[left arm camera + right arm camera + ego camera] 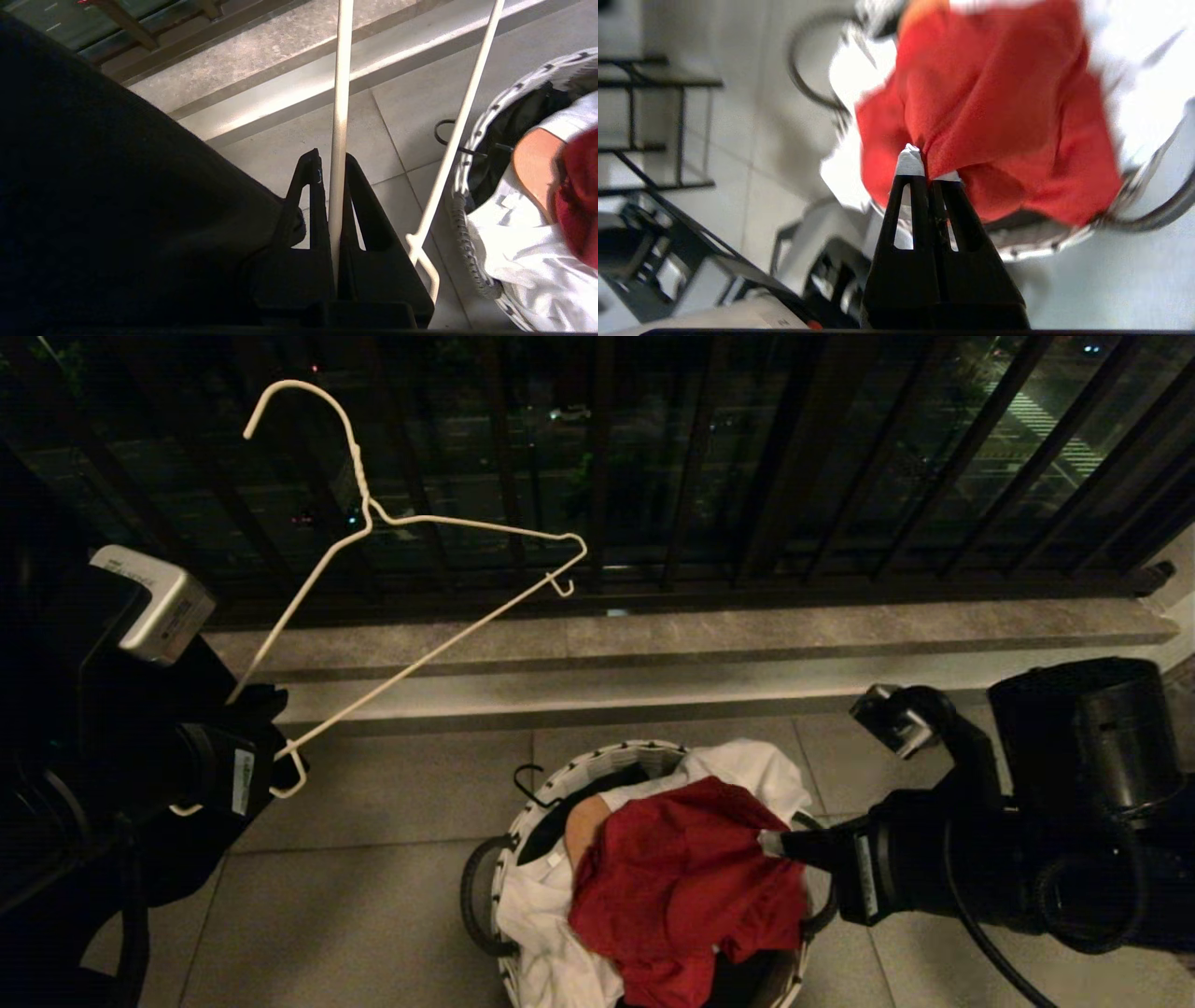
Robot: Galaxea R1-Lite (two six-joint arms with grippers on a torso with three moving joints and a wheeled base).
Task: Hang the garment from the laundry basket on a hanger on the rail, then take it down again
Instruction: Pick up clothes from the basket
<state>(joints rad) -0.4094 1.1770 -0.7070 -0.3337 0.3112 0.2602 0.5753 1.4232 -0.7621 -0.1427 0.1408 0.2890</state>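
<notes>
Right end effector (770,845), lower right, clamped on red garment (686,887) bunched atop laundry basket (597,767), lower centre. Left end effector (332,163), lower left, clamped on white hanger (411,523) rising up and to the right.

hidden: garment (686,877) print | cut off: laundry basket (523,821) lower rim

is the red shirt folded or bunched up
Bunched up: the red shirt lies crumpled on the basket, pinched by the right gripper.
</notes>
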